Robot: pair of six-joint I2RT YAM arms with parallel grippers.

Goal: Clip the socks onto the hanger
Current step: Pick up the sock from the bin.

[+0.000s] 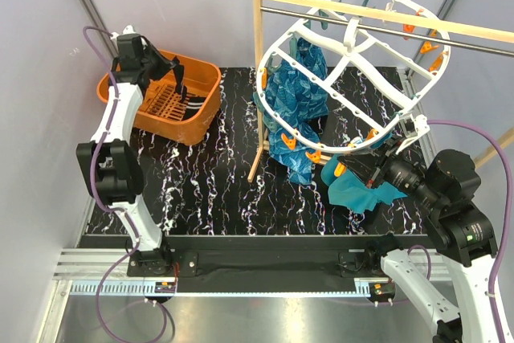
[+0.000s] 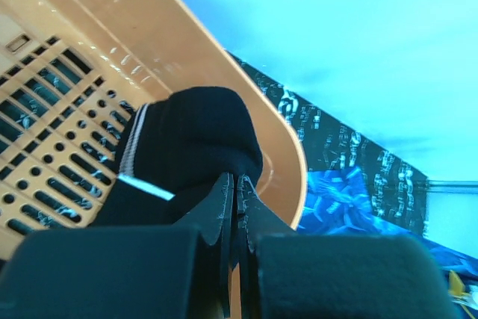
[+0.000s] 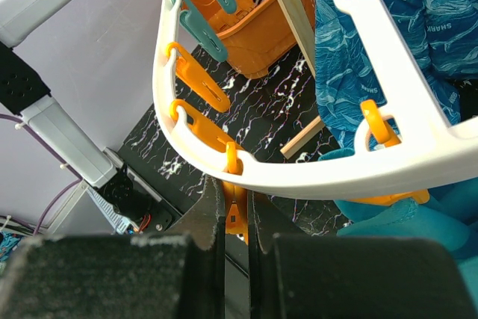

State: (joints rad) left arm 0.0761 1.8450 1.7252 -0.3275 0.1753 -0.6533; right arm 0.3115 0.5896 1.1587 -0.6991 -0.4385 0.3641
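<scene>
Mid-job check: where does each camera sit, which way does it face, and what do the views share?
Top external: above, behind the bases, looking down on the table; both arms show.
Left wrist: on the left gripper, shut on a black sock, facing into the orange basket.
Right wrist: on the right gripper, pinching an orange clip, facing the hanger rim.
Shared: the orange basket.

Matt black knitted cloth socks (image 2: 187,132); smooth glossy white plastic hanger (image 3: 336,173); shiny orange plastic basket (image 2: 112,28); bare wood rack (image 1: 258,38) with grey metal rod (image 1: 482,49); glossy black marbled tabletop (image 1: 217,190).
</scene>
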